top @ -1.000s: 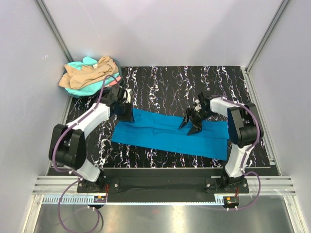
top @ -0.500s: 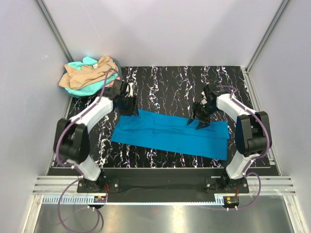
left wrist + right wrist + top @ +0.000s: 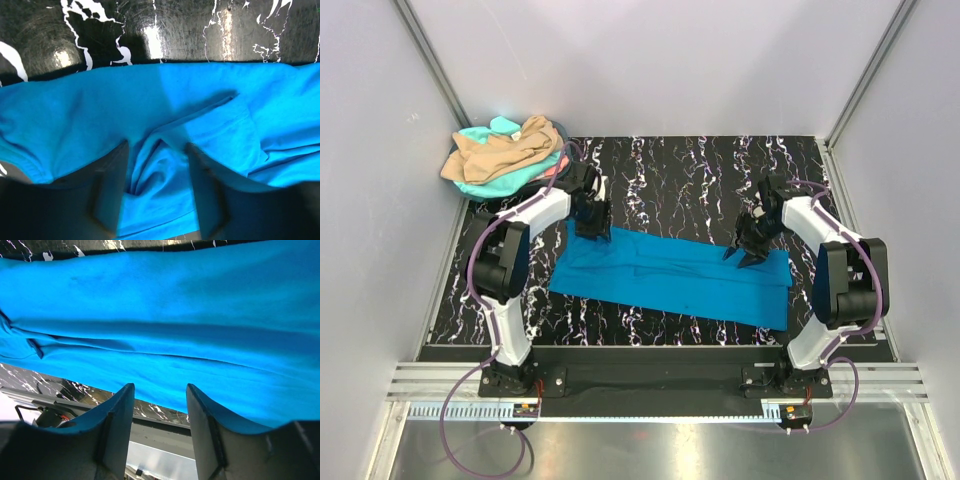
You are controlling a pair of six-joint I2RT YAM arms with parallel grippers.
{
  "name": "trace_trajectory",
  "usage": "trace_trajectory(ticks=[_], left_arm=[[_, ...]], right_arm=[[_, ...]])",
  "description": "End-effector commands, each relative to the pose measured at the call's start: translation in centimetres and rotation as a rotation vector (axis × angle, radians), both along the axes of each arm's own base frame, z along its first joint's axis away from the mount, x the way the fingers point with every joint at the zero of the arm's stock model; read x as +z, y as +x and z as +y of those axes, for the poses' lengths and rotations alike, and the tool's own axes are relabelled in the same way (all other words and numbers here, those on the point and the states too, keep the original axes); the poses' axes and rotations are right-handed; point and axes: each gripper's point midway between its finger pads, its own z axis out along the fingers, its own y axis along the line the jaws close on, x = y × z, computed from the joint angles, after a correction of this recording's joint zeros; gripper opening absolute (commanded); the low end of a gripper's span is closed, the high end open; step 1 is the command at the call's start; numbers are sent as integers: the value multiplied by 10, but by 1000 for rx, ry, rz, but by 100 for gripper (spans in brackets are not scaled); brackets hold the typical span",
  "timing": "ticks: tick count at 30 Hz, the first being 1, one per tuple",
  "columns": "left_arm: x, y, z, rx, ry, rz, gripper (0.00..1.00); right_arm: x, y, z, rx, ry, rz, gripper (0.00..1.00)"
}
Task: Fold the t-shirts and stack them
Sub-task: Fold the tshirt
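A bright blue t-shirt (image 3: 670, 278), folded into a long strip, lies across the middle of the black marbled table (image 3: 690, 170). My left gripper (image 3: 592, 222) is at the strip's far left corner. In the left wrist view it (image 3: 157, 175) stands open, with a bunched fold of the blue t-shirt (image 3: 165, 105) lying loose between its fingers. My right gripper (image 3: 752, 246) hovers over the strip's far right end. Seen from the right wrist, it (image 3: 160, 405) is open and empty, just over the blue t-shirt (image 3: 165, 315). More t-shirts are piled at the back left: tan (image 3: 505, 148), mint (image 3: 485, 186), coral (image 3: 553, 170).
The pile overhangs the table's back left corner beside the left wall. Metal frame posts (image 3: 435, 60) rise at both back corners. A black bar (image 3: 650, 360) and a rail run along the near edge, by the arm bases.
My left gripper has opened and let go of the blue cloth, shifting slightly right at the far left corner. My right gripper has moved right along the strip, its jaws narrowing a little.
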Motion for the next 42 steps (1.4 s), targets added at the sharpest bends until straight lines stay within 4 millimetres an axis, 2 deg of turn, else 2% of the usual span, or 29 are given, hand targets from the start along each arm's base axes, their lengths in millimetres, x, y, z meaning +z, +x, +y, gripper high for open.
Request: trace_trajectory(ticks=[1, 2, 3, 7, 9, 10, 12, 13, 15, 16, 18, 19, 20, 21, 22, 23, 26, 29, 31, 32, 33, 34, 36, 39, 40, 42], left_arm=[[13, 18, -12, -28, -46, -72, 46], [11, 16, -13, -27, -49, -70, 42], [12, 18, -13, -25, -50, -76, 30], [18, 16, -20, -40, -58, -92, 0], [28, 10, -21, -46, -51, -109, 0], [42, 5, -25, -56, -42, -144, 0], [48, -11, -27, -77, -21, -151, 0], [59, -25, -33, -101, -5, -166, 0], [58, -49, -36, -117, 9, -140, 0], [64, -67, -42, -142, 13, -138, 0], [53, -103, -43, -159, 30, -77, 0], [61, -114, -44, -149, 9, -89, 6], [50, -131, -37, -148, 24, -59, 37], [50, -141, -36, -149, 23, -63, 40], [59, -147, -33, -134, -2, -89, 41], [52, -157, -25, -127, 9, -70, 43], [66, -159, -14, -104, 18, -131, 46], [83, -136, -8, -50, 38, -216, 55], [71, -123, -8, -27, 63, -148, 61], [82, -109, -14, -18, 55, -158, 63], [66, -107, -15, -17, 96, -91, 64], [74, -97, -22, 3, 84, -92, 64], [59, -96, -22, 28, 128, -11, 63], [58, -86, -27, 84, 115, -18, 53], [57, -84, -29, 79, 101, -22, 45], [56, -74, -24, 91, 106, -46, 37]], right_arm=[[6, 0, 2, 19, 12, -21, 52], [5, -1, 2, 17, 14, -18, 52], [4, 0, 3, 18, 17, -16, 51], [2, -1, 5, 21, 32, -5, 48], [3, -1, 6, 21, 40, -7, 46], [1, -2, 7, 21, 41, -1, 46], [0, -3, 8, 24, 50, 3, 45], [-2, -5, 8, 23, 52, 9, 45], [-4, -7, 9, 24, 58, 13, 45], [-6, -9, 9, 27, 60, 17, 45], [-8, -12, 10, 28, 63, 23, 45], [-10, -13, 9, 30, 59, 23, 45], [-10, -14, 9, 30, 61, 24, 45], [-10, -14, 9, 30, 61, 20, 45], [-12, -16, 9, 33, 63, 25, 45], [-13, -17, 8, 32, 64, 30, 45], [-13, -17, 8, 40, 63, 26, 45], [-14, -17, 9, 48, 68, 29, 45], [-13, -16, 9, 50, 69, 27, 45], [-13, -16, 9, 49, 74, 25, 44], [-12, -17, 10, 52, 75, 26, 44], [-11, -16, 10, 54, 74, 20, 44], [-10, -17, 9, 55, 72, 15, 44], [-9, -19, 8, 57, 68, 8, 44], [-9, -19, 7, 57, 66, 5, 44], [-10, -21, 8, 56, 71, 11, 43]])
